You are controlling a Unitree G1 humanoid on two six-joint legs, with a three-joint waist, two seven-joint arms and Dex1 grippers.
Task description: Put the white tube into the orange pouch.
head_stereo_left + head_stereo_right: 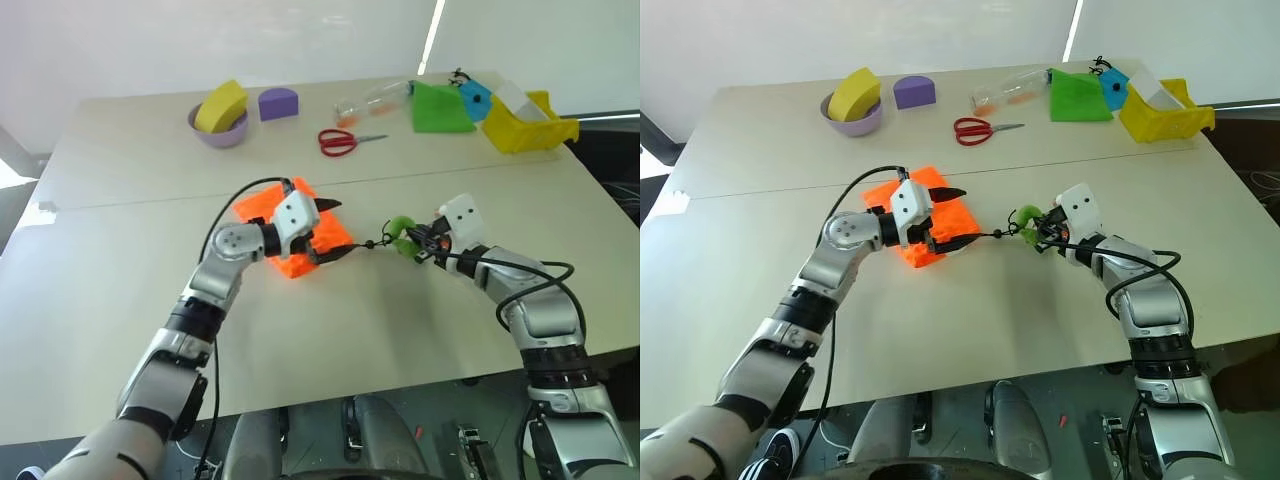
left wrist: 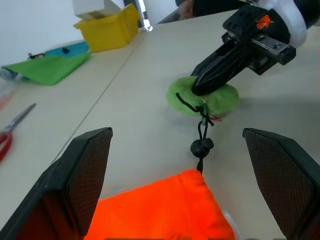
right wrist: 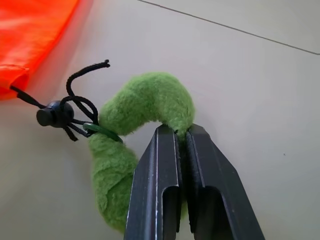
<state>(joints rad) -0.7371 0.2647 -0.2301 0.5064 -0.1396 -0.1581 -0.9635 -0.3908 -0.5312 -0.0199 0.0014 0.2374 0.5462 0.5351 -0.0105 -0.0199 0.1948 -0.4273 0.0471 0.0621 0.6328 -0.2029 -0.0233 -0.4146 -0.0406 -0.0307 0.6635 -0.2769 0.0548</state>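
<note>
The orange pouch (image 1: 256, 207) lies flat in the middle of the table. Its black cord (image 1: 366, 245) runs taut to the right and ends in a fuzzy green ring (image 1: 402, 234). My left gripper (image 1: 330, 230) hovers level over the pouch's right end, pointing right, its fingers (image 2: 80, 185) spread wide with nothing between them. My right gripper (image 1: 422, 246) is shut on the green ring (image 3: 145, 100), pinching its edge between both fingers (image 3: 160, 190). The pouch's cord end (image 2: 165, 210) looks gathered. The white tube is hidden.
Along the far edge stand a purple bowl (image 1: 222, 135) with a yellow wedge, a purple block (image 1: 278, 102), red scissors (image 1: 338, 142), a clear bottle (image 1: 375, 100), a green cloth (image 1: 440, 108) and a yellow bin (image 1: 525, 128). Bare tabletop lies in front of the pouch.
</note>
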